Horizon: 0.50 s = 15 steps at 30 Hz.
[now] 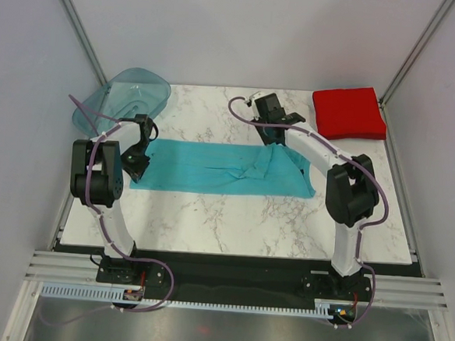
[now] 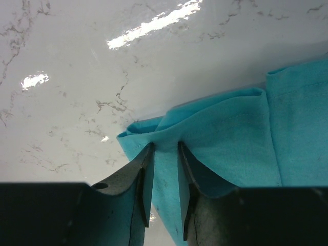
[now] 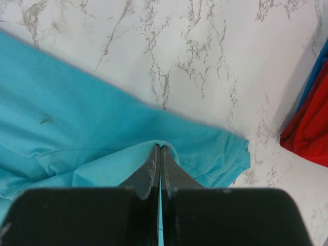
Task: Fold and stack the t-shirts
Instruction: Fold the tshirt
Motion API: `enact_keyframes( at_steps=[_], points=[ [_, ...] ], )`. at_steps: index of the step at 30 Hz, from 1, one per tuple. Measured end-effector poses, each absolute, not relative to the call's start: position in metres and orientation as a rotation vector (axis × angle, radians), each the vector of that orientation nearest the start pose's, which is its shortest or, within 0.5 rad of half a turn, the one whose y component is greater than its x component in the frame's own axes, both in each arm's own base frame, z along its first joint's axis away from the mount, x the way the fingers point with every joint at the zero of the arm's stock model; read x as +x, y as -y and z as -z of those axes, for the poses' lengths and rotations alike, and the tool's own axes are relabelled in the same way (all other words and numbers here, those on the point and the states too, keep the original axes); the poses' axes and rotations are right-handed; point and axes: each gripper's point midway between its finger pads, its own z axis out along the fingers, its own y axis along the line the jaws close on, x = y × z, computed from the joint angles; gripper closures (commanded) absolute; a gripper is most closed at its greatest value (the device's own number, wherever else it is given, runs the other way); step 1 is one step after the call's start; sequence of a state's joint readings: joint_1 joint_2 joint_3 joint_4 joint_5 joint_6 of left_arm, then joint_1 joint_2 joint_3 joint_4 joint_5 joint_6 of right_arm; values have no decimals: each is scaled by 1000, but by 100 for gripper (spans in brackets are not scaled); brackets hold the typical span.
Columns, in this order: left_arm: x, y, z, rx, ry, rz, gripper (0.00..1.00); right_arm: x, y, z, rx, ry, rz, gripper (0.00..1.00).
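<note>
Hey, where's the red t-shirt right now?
In the top view, the folded red t-shirt lies at the far right corner of the table, apart from the turquoise t-shirt spread across the middle.

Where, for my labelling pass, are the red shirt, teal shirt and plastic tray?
red shirt (image 1: 349, 113): top view, middle of folded square.
teal shirt (image 1: 204, 169): top view, flat middle.
plastic tray (image 1: 135, 90): top view, bare inner wall.

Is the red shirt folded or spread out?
Folded: the red t-shirt lies as a compact, thick square at the far right.

white marble-patterned tabletop, translucent teal plastic tray at its far left corner; pale walls around
</note>
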<state>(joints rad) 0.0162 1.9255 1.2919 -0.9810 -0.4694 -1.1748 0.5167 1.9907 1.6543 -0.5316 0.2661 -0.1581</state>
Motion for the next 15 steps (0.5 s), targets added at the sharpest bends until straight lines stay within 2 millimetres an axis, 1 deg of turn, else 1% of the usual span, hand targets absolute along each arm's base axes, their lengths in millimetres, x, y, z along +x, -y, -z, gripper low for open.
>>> enact_keyframes(
  at_steps=[3,5,8,9,11,14,15],
  points=[
    [317,-50,-17,-1595,-2373,-608,68,473,-196,-112,-612,-2341,168,100],
    [317,-50,-17,-1600,-2372,-610,67,481,-186,-105,-542,-2377,174,98],
    [316,-51,-17,-1607,-2367,-617,67,484,-167,-90,-444,-2438,189,87],
    [316,-51,-18,-1608,-2365,-621,67,484,-160,-86,-417,-2459,195,80],
    [315,-51,-18,-1610,-2364,-628,66,483,-151,-80,-367,-2489,199,77],
    [314,-52,-19,-1614,-2366,-632,66,480,-148,-78,-312,-2513,191,74],
    [314,-51,-19,-1617,-2370,-631,65,479,-150,-80,-284,-2518,184,70]
  ],
)
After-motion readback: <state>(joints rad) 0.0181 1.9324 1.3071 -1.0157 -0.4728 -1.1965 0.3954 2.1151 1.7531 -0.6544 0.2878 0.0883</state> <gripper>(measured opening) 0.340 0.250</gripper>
